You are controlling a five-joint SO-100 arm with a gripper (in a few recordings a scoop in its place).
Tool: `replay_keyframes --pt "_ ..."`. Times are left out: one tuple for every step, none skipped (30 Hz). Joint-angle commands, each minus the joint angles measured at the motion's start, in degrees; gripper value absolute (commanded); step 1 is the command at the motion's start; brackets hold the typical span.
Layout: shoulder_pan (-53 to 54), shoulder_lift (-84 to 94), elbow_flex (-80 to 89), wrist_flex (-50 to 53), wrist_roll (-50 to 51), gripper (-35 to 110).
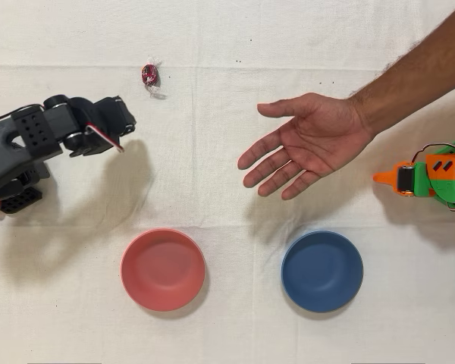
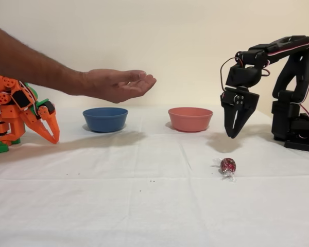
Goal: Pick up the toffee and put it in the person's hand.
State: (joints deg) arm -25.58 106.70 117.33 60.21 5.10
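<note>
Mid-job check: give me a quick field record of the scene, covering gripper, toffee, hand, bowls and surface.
gripper: black arm's gripper raised above the cloth, tips pointing down, holding nothing; jaws shut
toffee: toffee lying on the cloth, apart from the gripper, nearer the camera in the fixed view
hand: person's hand held open, palm up, above the table, empty
bowls: pink bowl and blue bowl, both empty
surface: white cloth
other arm: orange arm, idle
task state: toffee not yet picked up

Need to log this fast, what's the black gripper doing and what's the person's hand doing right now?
Black gripper: jaws shut, holding nothing, raised off the cloth.
Person's hand: open, palm up, empty.
Toffee: on the cloth, untouched.
</note>
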Motion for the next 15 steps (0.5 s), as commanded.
replay_keyframes --pt "-1.8 -0.4 -6.8 0.3 0.8 0" --pt "-2.4 -1.1 -7.5 0.3 0.3 0" --pt "-2.8 -1.5 -8.1 0.0 -0.4 0" --pt "-3.3 -1.9 -8.5 -0.4 -1.1 0" --pt "-3.8 -2.3 -9.0 -0.5 -1.3 0" --pt "-4.3 -2.5 -9.3 -0.5 -1.3 0" --pt "-4.7 -2.9 -9.6 -0.5 -1.4 0" --pt "-5.2 -3.3 -9.9 -0.4 -2.2 0" --pt "-5.5 -3.5 -10.2 -0.4 -2.3 0" --pt "-6.0 -4.0 -10.5 -0.6 -2.3 2" --pt "-6.3 -4.4 -10.8 -0.9 -2.5 4" --pt "-6.8 -4.8 -11.2 -1.1 -2.8 6" --pt "-7.1 -5.4 -11.5 -1.4 -3.0 8" --pt "-7.5 -5.8 -11.9 -1.8 -3.0 9" --pt "-7.9 -6.2 -12.2 -2.2 -3.1 10"
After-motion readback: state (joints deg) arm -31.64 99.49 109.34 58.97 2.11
